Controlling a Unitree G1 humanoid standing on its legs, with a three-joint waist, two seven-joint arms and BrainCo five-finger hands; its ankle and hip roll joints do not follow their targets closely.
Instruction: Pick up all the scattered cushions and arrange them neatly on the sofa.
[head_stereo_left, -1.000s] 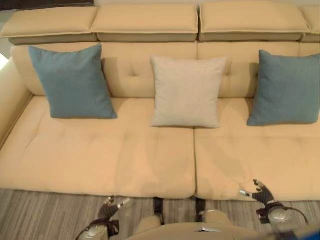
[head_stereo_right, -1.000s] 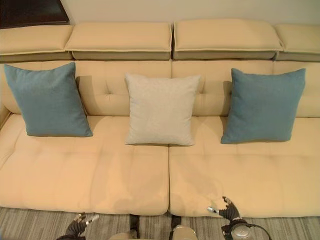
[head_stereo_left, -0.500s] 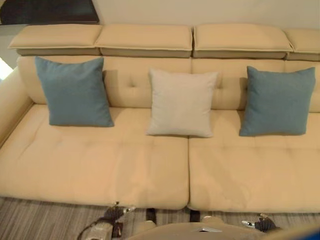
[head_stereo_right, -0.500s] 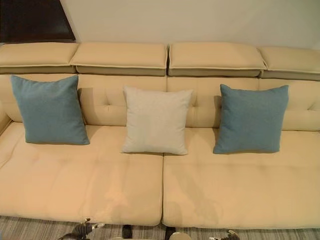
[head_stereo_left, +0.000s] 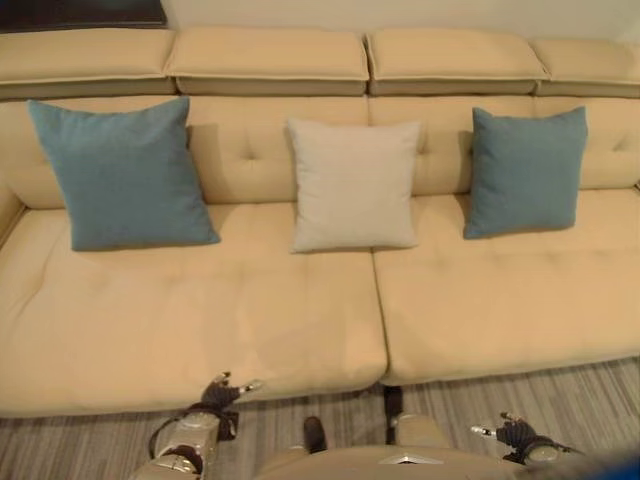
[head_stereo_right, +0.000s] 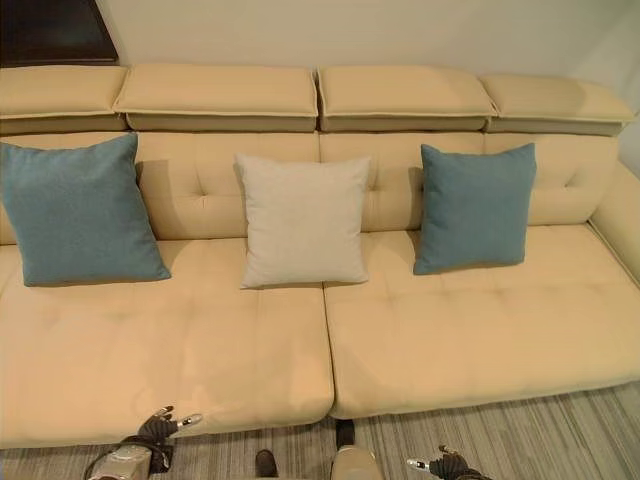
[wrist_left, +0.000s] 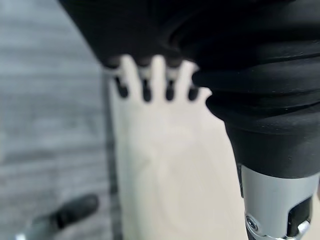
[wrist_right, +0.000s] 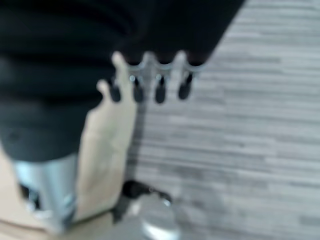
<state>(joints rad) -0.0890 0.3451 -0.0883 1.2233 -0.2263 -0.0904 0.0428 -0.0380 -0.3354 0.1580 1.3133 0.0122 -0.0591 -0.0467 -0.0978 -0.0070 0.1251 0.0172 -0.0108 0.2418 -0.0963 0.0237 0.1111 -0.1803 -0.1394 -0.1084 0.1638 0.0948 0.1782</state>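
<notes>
**A:** Silver, dark-tipped fingers on the left hand hang straight and loose with nothing between them, low in front of the sofa, just off its front edge. Same on the other side?

**B:** Same. The right hand sits over the striped floor, and its fingers are relaxed and empty too. So neither hand has a cushion.

**A:** Then where are the cushions?

**B:** All well away from both hands, up against the backrest. The left blue cushion leans at the robot's left end of the seat, the cream cushion stands near the middle seam, and the right blue cushion is propped further right. All three are upright, evenly spaced, and none touches another.

**A:** Anything left on the floor?

**B:** Not on the strip of floor I can see before the sofa. I'd judge the arranging essentially done: three cushions set in a tidy row, hands clear of them.

**A:** So what remains?

**B:** At most a check of the floor beyond these views. The left blue cushion tilts slightly, which I'd call acceptable.
</notes>
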